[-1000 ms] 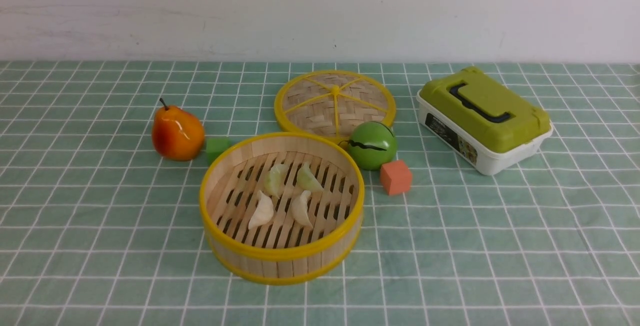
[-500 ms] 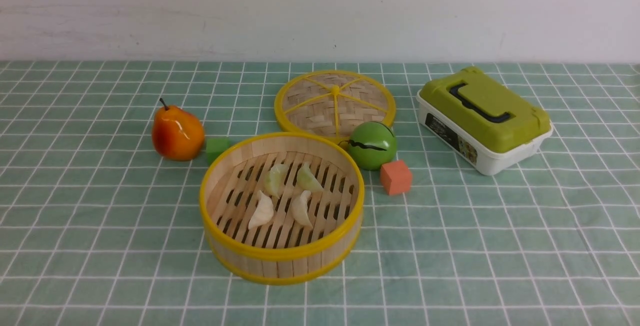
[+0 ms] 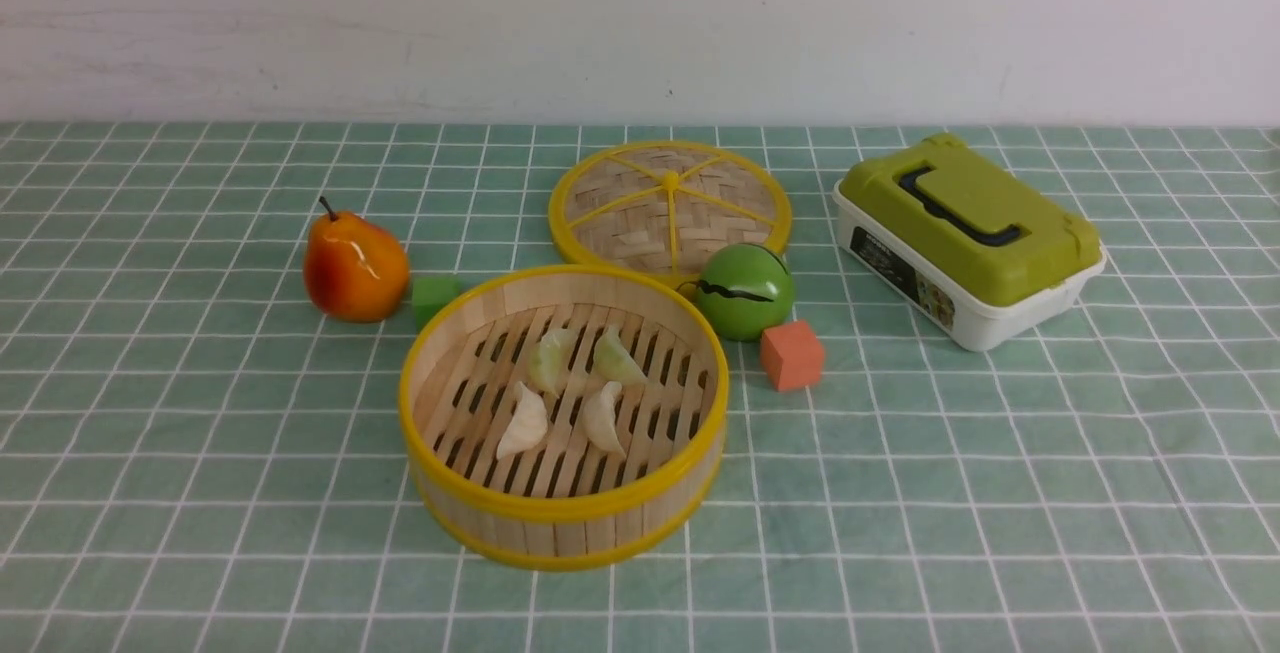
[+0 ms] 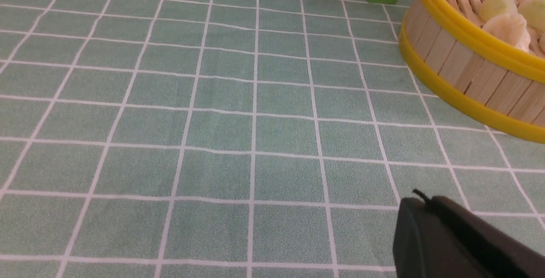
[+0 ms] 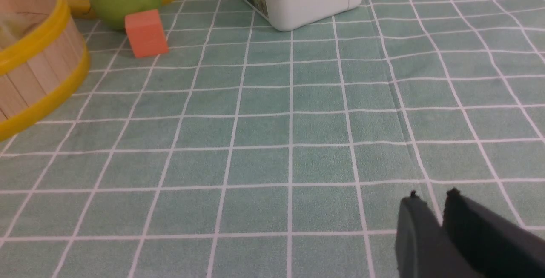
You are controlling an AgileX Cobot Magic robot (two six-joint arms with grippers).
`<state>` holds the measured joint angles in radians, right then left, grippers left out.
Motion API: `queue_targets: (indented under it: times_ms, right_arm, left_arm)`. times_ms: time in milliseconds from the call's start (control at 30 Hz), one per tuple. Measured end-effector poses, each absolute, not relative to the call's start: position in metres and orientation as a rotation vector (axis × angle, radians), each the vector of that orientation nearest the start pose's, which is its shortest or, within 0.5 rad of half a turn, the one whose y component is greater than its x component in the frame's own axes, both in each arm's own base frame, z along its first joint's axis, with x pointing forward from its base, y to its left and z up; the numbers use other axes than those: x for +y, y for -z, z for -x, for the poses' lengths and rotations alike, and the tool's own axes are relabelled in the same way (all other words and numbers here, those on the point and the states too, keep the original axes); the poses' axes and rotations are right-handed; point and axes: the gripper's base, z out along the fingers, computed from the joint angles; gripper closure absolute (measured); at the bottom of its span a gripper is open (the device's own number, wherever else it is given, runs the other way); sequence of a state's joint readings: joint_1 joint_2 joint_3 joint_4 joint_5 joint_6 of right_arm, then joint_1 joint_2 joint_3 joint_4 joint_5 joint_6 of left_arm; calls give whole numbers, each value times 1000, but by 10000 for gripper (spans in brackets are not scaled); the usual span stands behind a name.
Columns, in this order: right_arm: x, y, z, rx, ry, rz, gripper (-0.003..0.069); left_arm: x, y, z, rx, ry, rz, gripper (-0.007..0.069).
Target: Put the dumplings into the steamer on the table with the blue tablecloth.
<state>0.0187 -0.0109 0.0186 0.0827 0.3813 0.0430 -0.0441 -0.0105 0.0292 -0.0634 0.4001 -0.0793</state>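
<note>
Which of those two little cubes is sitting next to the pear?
The green cube, just right of the pear and behind the steamer. The orange cube sits by the green ball instead.

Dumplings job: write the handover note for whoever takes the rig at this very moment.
Left gripper: shut, empty, low over the cloth beside the steamer.
Right gripper: jaws a small gap apart, empty, over bare cloth on the other side.
Dumplings: all four lie on the steamer floor, two greenish behind, two whitish in front.
Done: every dumpling is in; none shows on the table.
Left: nothing of the task. The lid lies flat behind the steamer, not asked for.
</note>
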Motion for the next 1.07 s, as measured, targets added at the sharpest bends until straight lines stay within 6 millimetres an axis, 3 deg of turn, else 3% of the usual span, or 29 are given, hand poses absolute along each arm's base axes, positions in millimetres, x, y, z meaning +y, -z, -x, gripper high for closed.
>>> queue_targets:
  times_ms: [1067]
  right_arm:
    - [4, -173, -52, 1872, -124, -73, 528]
  left_arm:
    - [-5, -168, -52, 1903, 147, 72, 628]
